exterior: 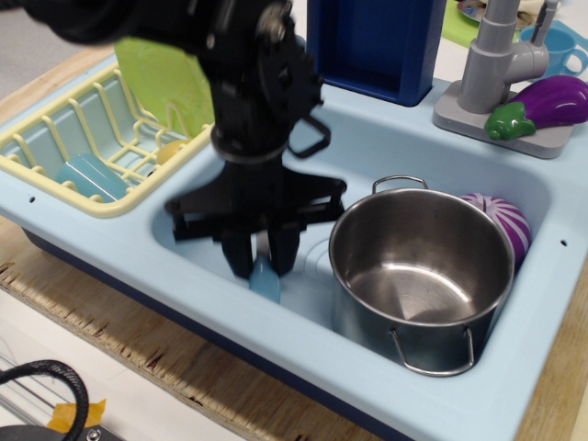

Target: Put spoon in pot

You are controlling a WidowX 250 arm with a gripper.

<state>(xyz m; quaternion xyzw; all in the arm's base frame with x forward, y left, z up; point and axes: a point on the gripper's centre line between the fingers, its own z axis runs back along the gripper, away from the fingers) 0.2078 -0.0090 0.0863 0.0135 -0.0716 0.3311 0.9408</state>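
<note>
The spoon [265, 283] shows only its light-blue handle, hanging down between my fingers over the sink's front left; its white bowl is hidden by them. My black gripper [261, 260] is shut on the spoon. The arm is blurred. The shiny steel pot [421, 271] stands upright in the right part of the sink, just right of the gripper, with nothing inside it. Its two wire loop handles show at the back and the front.
A light-blue toy sink [367, 156] holds the pot and a purple-and-white striped vegetable [507, 220] behind it. A yellow dish rack [64, 138] with a green plate [165, 83] is at left. A grey faucet [491, 64] and an eggplant [542, 103] are at back right.
</note>
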